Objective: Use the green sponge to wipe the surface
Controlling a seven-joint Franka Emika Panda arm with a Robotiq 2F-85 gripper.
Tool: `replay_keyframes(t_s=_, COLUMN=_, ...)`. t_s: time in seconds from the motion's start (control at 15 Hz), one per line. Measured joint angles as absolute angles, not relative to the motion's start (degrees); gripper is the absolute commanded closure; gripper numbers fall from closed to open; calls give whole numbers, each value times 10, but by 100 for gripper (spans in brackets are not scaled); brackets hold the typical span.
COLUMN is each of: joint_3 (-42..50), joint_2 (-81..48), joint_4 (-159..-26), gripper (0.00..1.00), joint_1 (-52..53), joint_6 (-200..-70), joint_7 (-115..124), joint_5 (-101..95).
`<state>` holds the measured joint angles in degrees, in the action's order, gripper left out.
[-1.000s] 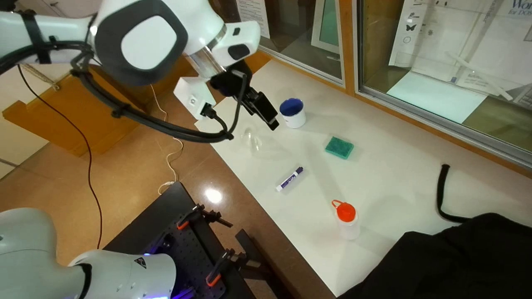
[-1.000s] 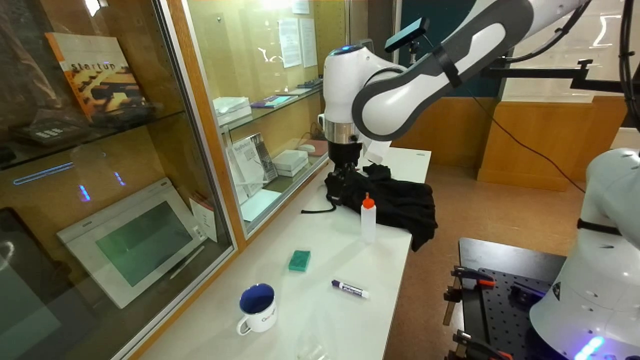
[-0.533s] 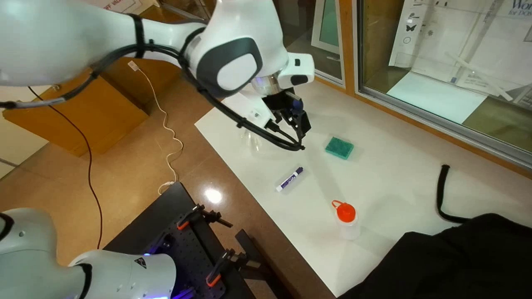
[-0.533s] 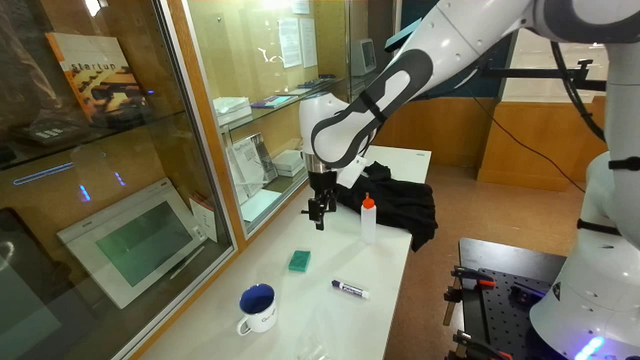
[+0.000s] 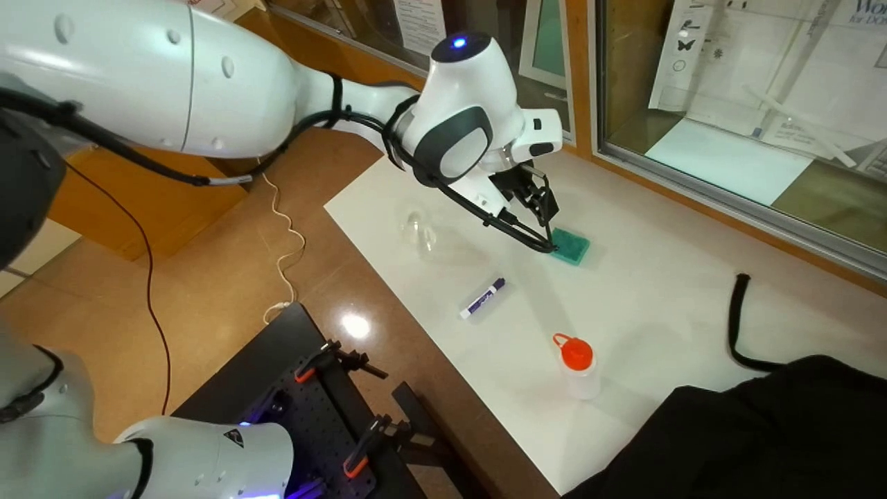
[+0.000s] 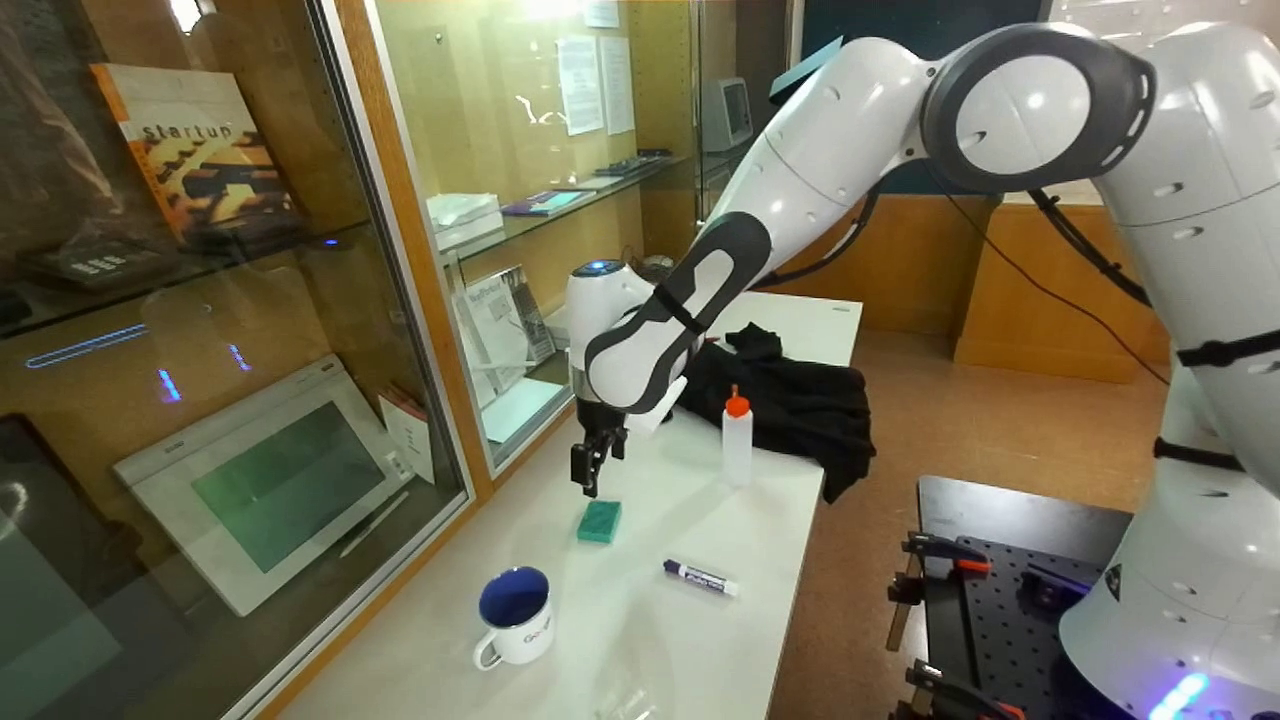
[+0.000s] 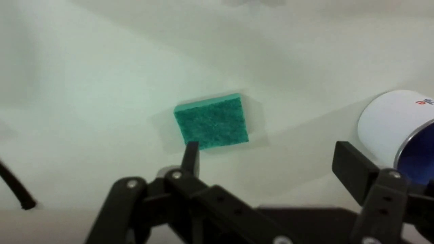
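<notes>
- The gripper [image 7: 268, 149] has its fingers [image 7: 192, 156] spread wide, and it holds nothing.
- In the last second it has come much nearer to the green sponge [image 7: 212, 122]. In both exterior views it is now just by the green sponge, seemingly above it; the exact height I cannot tell.
- In the wrist view the green sponge is not in the middle between the fingers. It lies ahead of them, and one fingertip covers a small part of its corner; I see no sure sign of touching.
- The black cable [image 5: 485, 220] now hides a corner of the green sponge in an exterior view.
- The green sponge itself did not move. It lies flat on the surface [image 5: 665, 291], the darker, rough-looking side up.
- For the task this means, in my judgement, that the reaching is almost finished, while grasping and wiping are not begun. Next is probably needed a small correction, to bring the green sponge between the fingers, then a lowering. Without it, one finger could press on the corner.
- The mug [image 6: 517, 615] stands upright near the green sponge, and the marker [image 6: 700, 578] lies near it also; both are unmoved.
- The bottle [image 6: 737, 445] stands farther from the green sponge, and the black cloth [image 6: 800, 395] is well apart from it.
</notes>
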<state>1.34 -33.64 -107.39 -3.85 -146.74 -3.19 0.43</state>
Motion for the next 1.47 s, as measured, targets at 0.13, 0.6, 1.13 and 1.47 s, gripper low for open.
replay_keyframes(t_s=0.13, joint_3=13, joint_2=-334, joint_4=-1074, gripper=0, joint_1=-40, joint_6=-1467, joint_7=-32, joint_5=4)
replay_keyframes(t_s=0.6, joint_3=24, joint_2=-385, joint_4=-1060, gripper=0, joint_1=-41, joint_6=-1532, joint_7=-15, joint_5=5)
replay_keyframes(t_s=1.13, joint_3=43, joint_2=-483, joint_4=-993, gripper=0, joint_1=-42, joint_6=-1562, joint_7=27, joint_5=5)
replay_keyframes(t_s=1.47, joint_3=44, joint_2=-523, joint_4=-947, gripper=7, joint_1=-41, joint_6=-1564, joint_7=40, joint_5=5)
